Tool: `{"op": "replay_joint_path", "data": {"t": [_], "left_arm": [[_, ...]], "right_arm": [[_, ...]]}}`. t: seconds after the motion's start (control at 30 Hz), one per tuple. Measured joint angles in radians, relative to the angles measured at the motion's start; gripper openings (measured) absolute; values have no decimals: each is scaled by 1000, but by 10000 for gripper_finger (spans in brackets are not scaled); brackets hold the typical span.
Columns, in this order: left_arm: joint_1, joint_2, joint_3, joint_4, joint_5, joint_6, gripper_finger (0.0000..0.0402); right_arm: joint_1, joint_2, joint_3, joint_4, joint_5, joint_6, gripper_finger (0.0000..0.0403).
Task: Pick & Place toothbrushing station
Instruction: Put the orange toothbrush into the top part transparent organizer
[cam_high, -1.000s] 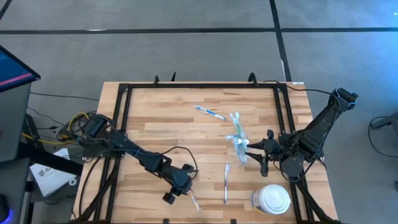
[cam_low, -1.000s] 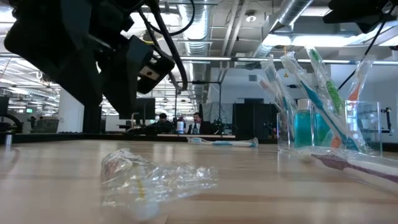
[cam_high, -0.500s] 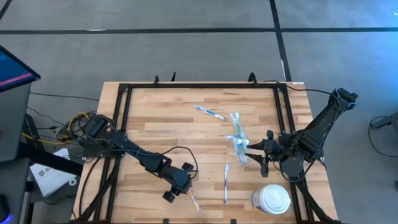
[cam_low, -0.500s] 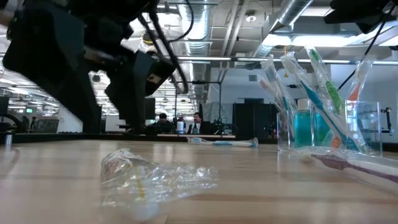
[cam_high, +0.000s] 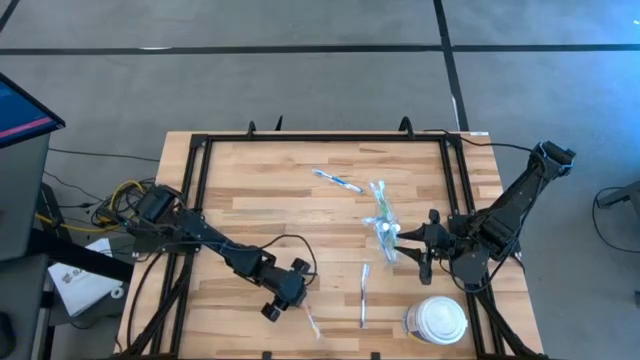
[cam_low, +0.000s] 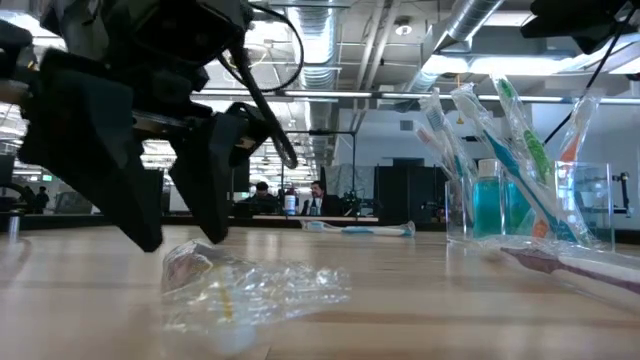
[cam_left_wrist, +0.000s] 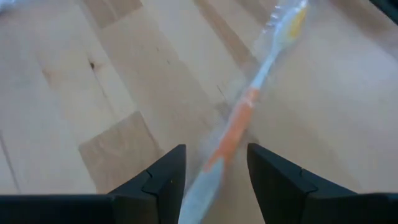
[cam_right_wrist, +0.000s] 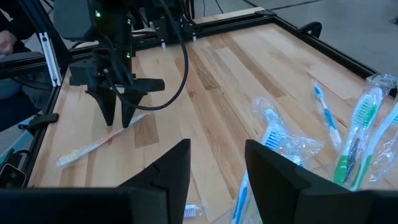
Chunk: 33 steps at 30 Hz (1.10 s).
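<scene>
A clear cup (cam_high: 384, 232) holding several toothbrushes and a teal tube stands right of the table's middle; it also shows in the low view (cam_low: 500, 205). A toothbrush with an orange handle in a clear wrapper (cam_high: 312, 322) lies near the table's near edge. My left gripper (cam_high: 298, 298) is open, low over the table. Its fingers stand on either side of the wrapped toothbrush's handle end (cam_left_wrist: 217, 149); I see no touch. My right gripper (cam_high: 405, 245) is open and empty, just right of the cup.
A blue and white toothbrush (cam_high: 337, 181) lies farther back, and another toothbrush (cam_high: 364, 293) lies nearer, between the cup and the near edge. A large white lidded container (cam_high: 437, 320) stands at the near right. A black frame (cam_high: 190, 200) borders the table.
My left gripper has gone down toward the table, open, until its fingertips stand around the end of the wrapped toothbrush. The wrapped toothbrush has not moved.
</scene>
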Motion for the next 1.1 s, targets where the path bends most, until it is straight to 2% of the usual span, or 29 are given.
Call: {"op": "replay_joint_path", "data": {"t": [0.33, 0.63, 0.77, 0.93, 1.1], "left_arm": [[11, 40, -2, 11, 14, 0, 136], [10, 34, -4, 9, 10, -4, 29], [11, 20, -7, 9, -33, -25, 28], [12, -41, -7, 26, -166, -106, 32], [15, -92, -7, 116, -203, -142, 29]], "right_arm": [[-2, 0, 0, 0, 0, 0, 143], [-2, 0, 0, 0, 0, 0, 138], [-1, 0, 0, 0, 0, 0, 137], [-2, 1, 0, 0, 0, 0, 139], [-2, 1, 0, 0, 0, 0, 137]]}}
